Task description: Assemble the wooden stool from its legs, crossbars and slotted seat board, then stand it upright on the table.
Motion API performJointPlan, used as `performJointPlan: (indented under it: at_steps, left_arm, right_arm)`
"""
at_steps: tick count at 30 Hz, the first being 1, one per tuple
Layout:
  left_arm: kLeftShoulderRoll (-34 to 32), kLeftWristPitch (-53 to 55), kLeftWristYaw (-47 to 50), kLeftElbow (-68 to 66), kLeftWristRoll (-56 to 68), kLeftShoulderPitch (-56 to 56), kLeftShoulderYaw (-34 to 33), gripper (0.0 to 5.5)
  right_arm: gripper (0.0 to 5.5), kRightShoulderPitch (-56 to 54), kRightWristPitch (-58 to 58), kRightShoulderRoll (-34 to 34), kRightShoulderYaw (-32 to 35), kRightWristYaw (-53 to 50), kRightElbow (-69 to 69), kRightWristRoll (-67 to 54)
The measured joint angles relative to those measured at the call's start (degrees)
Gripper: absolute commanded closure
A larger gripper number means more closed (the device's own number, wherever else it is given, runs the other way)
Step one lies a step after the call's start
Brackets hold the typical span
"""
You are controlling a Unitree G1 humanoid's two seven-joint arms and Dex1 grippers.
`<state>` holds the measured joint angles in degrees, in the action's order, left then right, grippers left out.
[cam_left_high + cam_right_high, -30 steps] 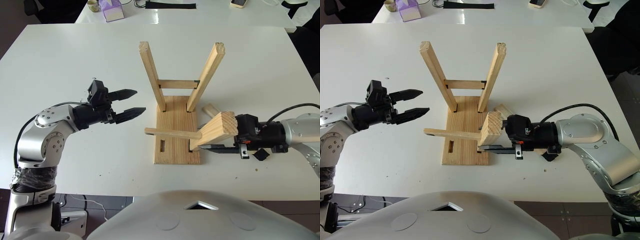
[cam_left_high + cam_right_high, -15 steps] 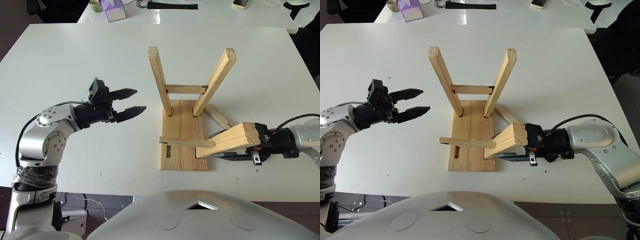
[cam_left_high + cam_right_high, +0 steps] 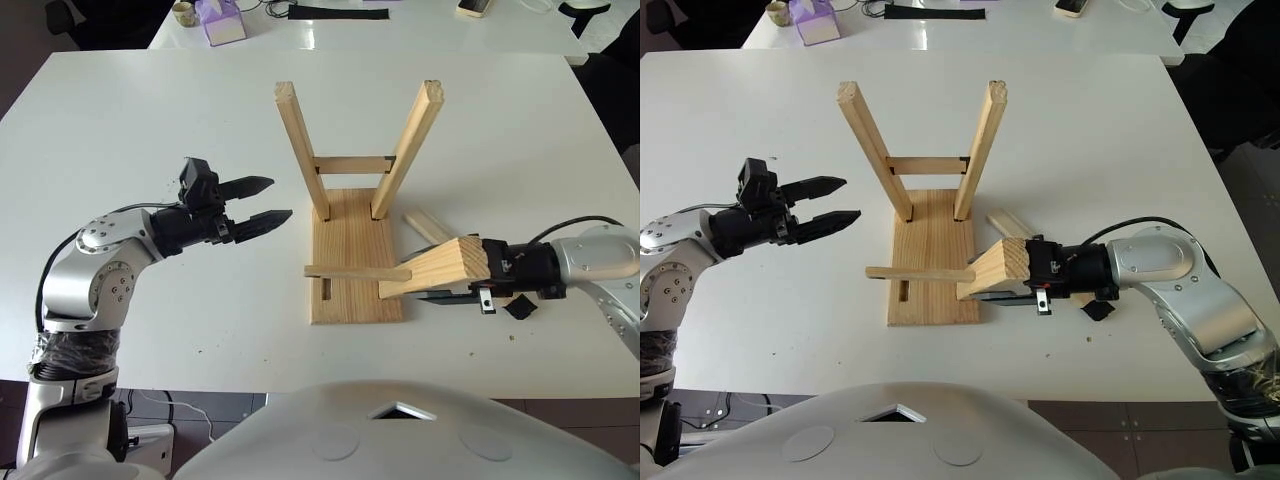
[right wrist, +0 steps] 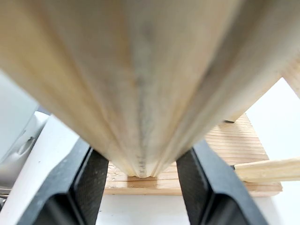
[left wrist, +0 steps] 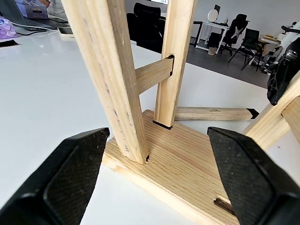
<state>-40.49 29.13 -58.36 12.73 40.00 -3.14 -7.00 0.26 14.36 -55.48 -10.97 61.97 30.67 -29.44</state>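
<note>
Leaning rightward, leg slants up from seat board.

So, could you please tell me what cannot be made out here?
Head views: whether the held leg sits in a slot of the board; its own end hides it.
Head views: middle of the loose stick, covered by that leg and the right gripper.
Right wrist view: most of the board, blocked by the leg.
</note>
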Motion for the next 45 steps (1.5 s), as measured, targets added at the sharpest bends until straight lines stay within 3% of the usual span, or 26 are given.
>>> performJointPlan:
  at_steps: [6, 8, 10, 15, 18, 20, 22, 25, 26, 36, 39, 45]
  left_arm:
    - [0.93, -0.92, 0.33, -1.39, -1.44, -0.89, 0.26, 1.62]
    - [1.28, -1.06, 0.79, -1.85, -1.62, -1.15, 0.31, 1.62]
    - [2.27, -1.26, 1.39, -2.20, -1.86, -2.31, 0.54, 1.62]
    - [3.05, -1.74, 2.03, -2.32, -2.99, -2.19, 0.55, 1.62]
    - [3.38, -2.23, 2.50, -1.52, -2.89, -0.41, -0.26, 1.62]
    - [3.34, -2.18, 3.83, 0.19, -2.42, 2.50, -3.49, 1.62]
    - [3.39, -2.09, 5.18, 1.69, -1.30, 4.72, -6.16, 1.62]
    - [4.98, -2.08, 10.65, 3.40, -0.39, 7.90, -11.41, 1.62]
    - [5.16, -1.73, 11.32, 3.79, -0.18, 8.63, -12.00, 1.62]
    - [5.84, 1.33, 13.26, 5.62, 2.94, 7.30, -10.97, 1.62]
    - [6.09, 1.55, 13.32, 5.60, 3.03, 5.93, -9.74, 1.02]
    - [6.22, 1.81, 12.87, 4.27, 2.42, 2.96, -6.74, 1.00]
  right_arm:
    - [3.46, -6.03, 0.48, 2.32, -3.37, -3.69, -5.01, 0.75]
    - [2.95, -7.44, 0.59, 2.80, -4.20, -4.55, -6.29, 1.11]
    - [2.75, -6.21, 4.79, 1.69, -7.22, -6.61, -10.52, 10.95]
    - [2.60, -6.22, 5.64, 0.30, -3.60, -5.36, -9.26, 12.01]
    - [2.12, 2.51, 6.05, -3.94, 6.89, -4.20, -5.48, 10.81]
    - [2.12, 13.82, 6.57, -3.97, 17.97, -4.76, -2.62, 10.13]
    - [2.12, 19.39, 6.97, -1.88, 24.14, -6.86, -2.17, 10.06]
    - [2.12, 31.50, 6.51, 8.19, 34.84, -11.88, -5.00, 9.23]
    - [2.12, 33.87, 6.44, 9.97, 35.70, -11.94, -5.72, 9.02]
    - [2.12, 36.05, 6.15, 15.25, 32.31, -11.15, -4.94, 7.12]
    - [2.08, 33.56, 4.98, 16.27, 27.87, -12.64, -6.51, 9.79]
    - [2.08, 30.74, 2.66, 17.75, 24.37, -14.89, -9.80, 12.12]
